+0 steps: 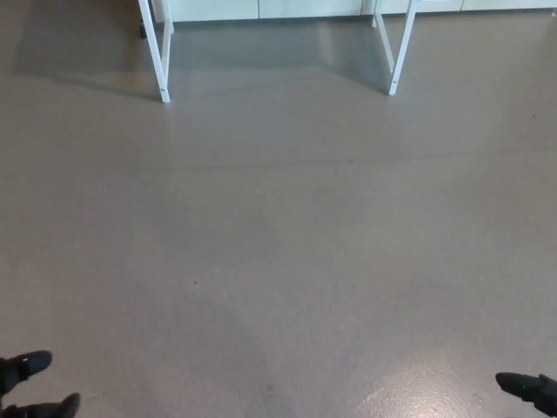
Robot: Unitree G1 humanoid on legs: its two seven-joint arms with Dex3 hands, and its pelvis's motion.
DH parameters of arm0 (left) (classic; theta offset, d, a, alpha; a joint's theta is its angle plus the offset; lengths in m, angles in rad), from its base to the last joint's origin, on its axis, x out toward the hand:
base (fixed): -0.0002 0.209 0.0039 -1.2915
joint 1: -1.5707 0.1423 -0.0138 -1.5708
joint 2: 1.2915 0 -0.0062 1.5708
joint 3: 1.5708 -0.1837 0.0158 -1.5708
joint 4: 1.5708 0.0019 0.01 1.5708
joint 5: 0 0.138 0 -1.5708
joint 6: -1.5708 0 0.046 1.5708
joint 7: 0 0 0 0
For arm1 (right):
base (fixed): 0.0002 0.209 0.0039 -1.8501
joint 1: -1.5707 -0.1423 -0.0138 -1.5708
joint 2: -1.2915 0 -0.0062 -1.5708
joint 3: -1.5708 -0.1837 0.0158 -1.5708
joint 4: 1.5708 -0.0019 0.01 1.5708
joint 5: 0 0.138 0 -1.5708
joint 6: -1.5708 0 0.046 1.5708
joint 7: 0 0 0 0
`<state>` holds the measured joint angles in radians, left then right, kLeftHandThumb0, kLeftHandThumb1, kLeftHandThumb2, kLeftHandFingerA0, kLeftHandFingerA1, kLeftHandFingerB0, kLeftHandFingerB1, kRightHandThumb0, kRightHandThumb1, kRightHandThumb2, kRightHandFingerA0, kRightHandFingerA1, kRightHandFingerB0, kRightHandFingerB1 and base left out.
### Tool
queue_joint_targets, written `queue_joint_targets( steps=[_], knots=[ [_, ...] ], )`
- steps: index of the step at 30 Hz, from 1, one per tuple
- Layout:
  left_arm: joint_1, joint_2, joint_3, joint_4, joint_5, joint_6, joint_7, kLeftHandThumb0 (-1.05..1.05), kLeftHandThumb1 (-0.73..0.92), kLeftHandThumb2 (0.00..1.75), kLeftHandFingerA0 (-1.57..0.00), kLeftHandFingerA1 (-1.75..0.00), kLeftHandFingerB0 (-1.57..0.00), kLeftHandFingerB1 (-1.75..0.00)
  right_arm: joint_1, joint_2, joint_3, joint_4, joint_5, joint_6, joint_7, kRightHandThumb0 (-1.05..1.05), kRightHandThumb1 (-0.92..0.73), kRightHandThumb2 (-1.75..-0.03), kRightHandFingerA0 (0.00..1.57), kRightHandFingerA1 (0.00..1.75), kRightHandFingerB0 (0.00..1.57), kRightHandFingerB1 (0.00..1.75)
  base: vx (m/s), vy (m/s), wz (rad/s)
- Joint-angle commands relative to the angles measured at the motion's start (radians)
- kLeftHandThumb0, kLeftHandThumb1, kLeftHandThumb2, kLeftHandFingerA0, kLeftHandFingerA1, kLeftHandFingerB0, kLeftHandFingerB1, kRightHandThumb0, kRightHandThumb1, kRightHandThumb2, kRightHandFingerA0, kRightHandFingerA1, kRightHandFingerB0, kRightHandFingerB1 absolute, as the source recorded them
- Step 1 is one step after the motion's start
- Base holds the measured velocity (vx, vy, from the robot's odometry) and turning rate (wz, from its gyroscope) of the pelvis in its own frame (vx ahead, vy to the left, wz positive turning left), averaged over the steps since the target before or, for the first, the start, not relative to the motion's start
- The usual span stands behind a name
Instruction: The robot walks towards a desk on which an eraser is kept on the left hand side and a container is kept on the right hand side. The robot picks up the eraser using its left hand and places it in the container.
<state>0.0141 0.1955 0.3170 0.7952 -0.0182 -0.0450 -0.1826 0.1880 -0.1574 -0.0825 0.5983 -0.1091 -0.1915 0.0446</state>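
Desk legs (160,54), white, stand at the frame's top edge; we see bare floor (278,244) below, left hand (30,383) fingers spread, right hand (531,389) fingers indeterminable.

Plain grey-brown smooth floor (278,244) across nearly the whole head view. White metal worktop legs at top left (159,52) and top right (399,48). Black left robot hand (30,383) at bottom-left corner, fingertips apart. Tip of black right robot hand (529,387) at bottom-right edge.
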Motion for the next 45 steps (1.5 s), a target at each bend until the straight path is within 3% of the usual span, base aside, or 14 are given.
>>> queue_joint_targets(
  steps=[1, 2, 3, 12, 15, 16, 21, 22, 24, 27, 30, 31, 34, 45],
  knots=[
    [0.030, 0.005, 0.024, -0.017, -0.074, -0.079, -0.054, -0.39, 0.23, 1.03, -0.30, -1.20, -0.14, -0.90, 0.039, -0.001, -0.020, -0.002, 0.034, -0.133, -0.006, -0.42, -0.47, -0.74, 0.56, 0.53, 0.38, 0.46, 0.00, 0.000, 0.00],
    [0.033, 0.005, 0.024, -0.021, -0.076, -0.077, -0.055, -0.32, 0.23, 0.99, -0.49, -0.86, -0.24, -0.68, 0.044, -0.002, -0.020, 0.000, 0.031, -0.139, -0.008, -0.42, -0.47, -0.74, 0.56, 0.53, 0.39, 0.46, 0.00, 0.000, 0.00],
    [0.034, 0.005, 0.024, -0.019, -0.078, -0.082, -0.058, -0.38, 0.23, 1.05, -0.29, -1.22, -0.14, -0.91, 0.045, -0.002, -0.020, 0.003, 0.031, -0.145, -0.006, -0.42, -0.47, -0.74, 0.56, 0.53, 0.38, 0.47, 0.00, 0.000, 0.00],
    [0.151, 0.006, 0.009, -0.028, -0.083, -0.106, -0.080, -0.34, 0.24, 1.06, -0.34, -1.24, -0.12, -0.88, 0.162, -0.009, 0.003, 0.025, 0.001, -0.206, -0.015, -0.31, -0.58, -0.58, 0.61, 0.41, 0.42, 0.36, 0.00, 0.000, 0.00],
    [0.189, 0.014, -0.007, -0.004, -0.072, -0.142, -0.096, -0.39, 0.22, 1.12, -0.29, -1.22, -0.12, -0.90, 0.198, -0.009, 0.005, 0.066, -0.003, -0.242, -0.021, -0.41, -0.47, -0.73, 0.54, 0.52, 0.37, 0.46, 0.00, 0.000, 0.00],
    [0.200, 0.014, -0.010, 0.013, -0.068, -0.159, -0.092, -0.34, 0.25, 1.01, -0.47, -0.83, -0.22, -0.66, 0.205, -0.014, 0.006, 0.090, -0.003, -0.267, -0.018, -0.42, -0.47, -0.74, 0.54, 0.53, 0.38, 0.46, 0.00, 0.000, 0.00],
    [0.280, 0.030, -0.050, 0.022, -0.028, -0.218, -0.063, -0.37, 0.24, 0.98, -0.45, -0.82, -0.21, -0.64, 0.257, -0.009, 0.008, 0.173, -0.007, -0.344, -0.032, -0.43, -0.46, -0.74, 0.55, 0.53, 0.37, 0.47, 0.00, 0.000, 0.00],
    [0.283, 0.032, -0.055, 0.021, -0.030, -0.221, -0.064, -0.45, 0.24, 0.97, -0.30, -1.15, -0.17, -0.80, 0.264, -0.009, 0.011, 0.166, -0.009, -0.349, -0.031, -0.43, -0.46, -0.75, 0.54, 0.54, 0.36, 0.47, 0.00, 0.000, 0.00],
    [0.276, 0.031, -0.065, 0.040, -0.029, -0.225, -0.058, -0.38, 0.22, 0.97, -0.46, -0.83, -0.21, -0.64, 0.283, -0.014, 0.014, 0.138, -0.017, -0.341, -0.040, -0.44, -0.46, -0.75, 0.55, 0.54, 0.37, 0.48, 0.00, 0.000, 0.00],
    [0.271, 0.040, -0.073, 0.068, -0.036, -0.232, -0.067, -0.38, 0.22, 0.97, -0.45, -0.82, -0.20, -0.64, 0.270, -0.010, 0.013, 0.194, -0.011, -0.353, -0.045, -0.36, -0.55, -0.57, 0.63, 0.43, 0.44, 0.37, 0.00, 0.000, 0.00],
    [0.271, 0.046, -0.079, 0.093, -0.034, -0.249, -0.061, -0.39, 0.22, 0.97, -0.45, -0.82, -0.20, -0.64, 0.262, -0.015, 0.021, 0.240, -0.022, -0.386, -0.057, -0.37, -0.56, -0.57, 0.62, 0.43, 0.43, 0.37, 0.00, 0.000, 0.00],
    [0.272, 0.049, -0.083, 0.101, -0.029, -0.261, -0.054, -0.48, 0.25, 0.93, -0.34, -1.08, -0.20, -0.75, 0.253, -0.017, 0.022, 0.262, -0.022, -0.396, -0.058, -0.45, -0.45, -0.75, 0.55, 0.54, 0.37, 0.47, 0.00, 0.000, 0.00],
    [0.276, 0.057, -0.091, 0.118, -0.023, -0.279, -0.045, -0.49, 0.26, 0.92, -0.34, -1.10, -0.19, -0.75, 0.256, -0.019, 0.028, 0.260, -0.022, -0.398, -0.059, -0.37, -0.55, -0.57, 0.63, 0.44, 0.43, 0.37, 0.00, 0.000, 0.00],
    [0.286, 0.057, -0.102, 0.090, -0.034, -0.274, -0.035, -0.48, 0.26, 0.96, -0.33, -1.13, -0.20, -0.78, 0.243, -0.025, 0.039, 0.266, -0.028, -0.395, -0.070, -0.45, -0.46, -0.76, 0.55, 0.54, 0.39, 0.48, 0.00, 0.000, 0.00]
  ],
)
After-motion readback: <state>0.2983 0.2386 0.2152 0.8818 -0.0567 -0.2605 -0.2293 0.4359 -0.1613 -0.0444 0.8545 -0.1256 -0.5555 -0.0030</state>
